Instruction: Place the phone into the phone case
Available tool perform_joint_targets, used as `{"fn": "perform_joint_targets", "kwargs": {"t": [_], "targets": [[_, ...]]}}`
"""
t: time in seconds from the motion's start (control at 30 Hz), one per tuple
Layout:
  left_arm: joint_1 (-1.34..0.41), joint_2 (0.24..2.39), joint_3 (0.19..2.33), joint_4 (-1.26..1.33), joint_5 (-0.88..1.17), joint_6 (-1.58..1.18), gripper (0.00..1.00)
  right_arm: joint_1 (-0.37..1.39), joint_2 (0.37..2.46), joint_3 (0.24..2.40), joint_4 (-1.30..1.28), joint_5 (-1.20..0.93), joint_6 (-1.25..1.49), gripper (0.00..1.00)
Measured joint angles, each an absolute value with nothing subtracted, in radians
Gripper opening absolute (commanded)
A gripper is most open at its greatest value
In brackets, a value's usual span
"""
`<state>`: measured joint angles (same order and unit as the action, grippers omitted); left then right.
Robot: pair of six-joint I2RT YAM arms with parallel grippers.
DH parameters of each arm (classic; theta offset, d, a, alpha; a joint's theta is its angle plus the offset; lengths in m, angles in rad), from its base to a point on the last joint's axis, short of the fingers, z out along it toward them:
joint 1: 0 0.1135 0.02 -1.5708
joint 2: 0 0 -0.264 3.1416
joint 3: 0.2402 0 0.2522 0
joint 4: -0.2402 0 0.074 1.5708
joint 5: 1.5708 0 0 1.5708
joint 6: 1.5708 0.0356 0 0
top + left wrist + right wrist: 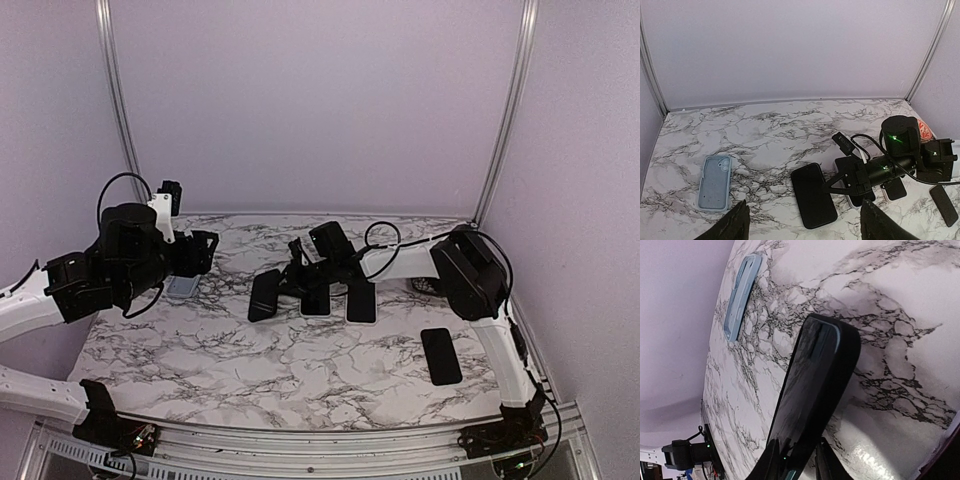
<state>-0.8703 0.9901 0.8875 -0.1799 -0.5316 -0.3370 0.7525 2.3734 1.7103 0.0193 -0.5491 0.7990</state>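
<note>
Left hand (803,220): spread wide, empty, above table (765,135). Lower left of left-wrist view: light-blue case (715,182), flat, unbraced. Lower centre: black phone (813,195), well apart from case, one end between right hand (799,465) fingers; pinched or let go, cannot tell. Risks: slack hold, phone dropped short of case; push on phone, case skidding away; further right, spare phones (441,355) mistaken for target.

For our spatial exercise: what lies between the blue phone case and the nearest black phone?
Only bare marble tabletop separates the phone case and the black phone, as the left wrist view shows.
</note>
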Motion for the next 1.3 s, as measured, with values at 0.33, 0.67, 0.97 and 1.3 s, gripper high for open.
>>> {"fn": "perform_joint_targets", "kwargs": {"t": [0.33,0.67,0.97,1.3], "targets": [[-0.75,1.087,0.958,-0.267,-0.459,-0.348,0.99,0.76,2.338,1.71,-0.117,-0.413,0.714,0.37],[-0.424,1.509,1.255,-0.426,-0.152,-0.242,0.93,0.784,1.936,1.715,-0.448,-0.05,0.471,0.46],[-0.252,1.903,1.455,-0.584,-0.15,-0.144,0.51,0.783,1.686,1.448,-0.599,0.148,0.426,0.48],[-0.239,2.012,1.468,-0.628,-0.12,-0.118,0.47,0.783,1.666,1.332,-0.652,0.168,0.433,0.48]]}}
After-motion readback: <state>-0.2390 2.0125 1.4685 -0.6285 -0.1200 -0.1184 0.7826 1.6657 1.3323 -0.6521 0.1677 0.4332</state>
